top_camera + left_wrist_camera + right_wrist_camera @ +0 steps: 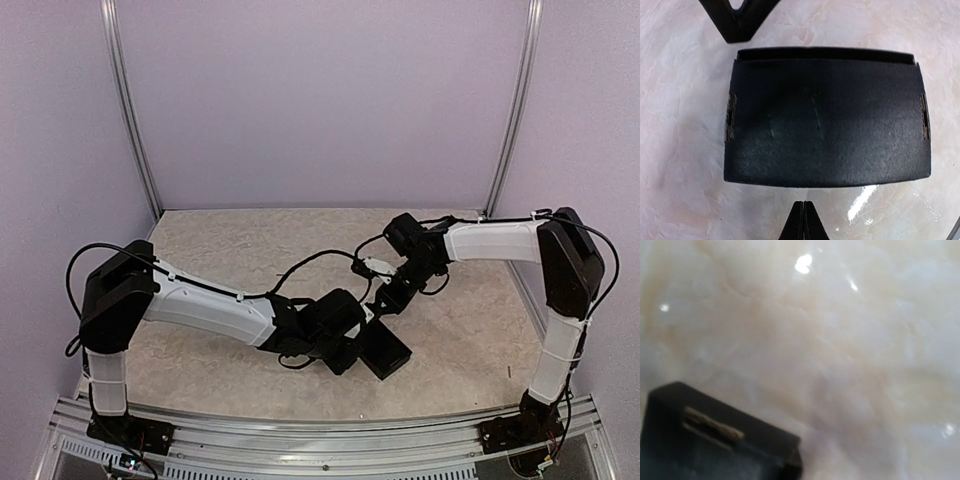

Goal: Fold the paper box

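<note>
The paper box [825, 120] is a slim, closed black rectangle lying flat on the table, with tab slots showing at both short ends. It also shows in the top view [388, 350] and, as one blurred corner, in the right wrist view [715, 445]. My left gripper [804, 204] is shut and empty, its tip just short of the box's near long edge without touching it. My right gripper [740, 36] is shut too, pointing down beyond the box's far left corner, also apart from it. Its fingers are out of frame in the right wrist view.
The marbled beige table [230, 250] is enclosed by pale walls on three sides. Both arms reach inward and meet near the table's middle [370, 310], with cables looping above them. A metal rail [300, 440] runs along the near edge.
</note>
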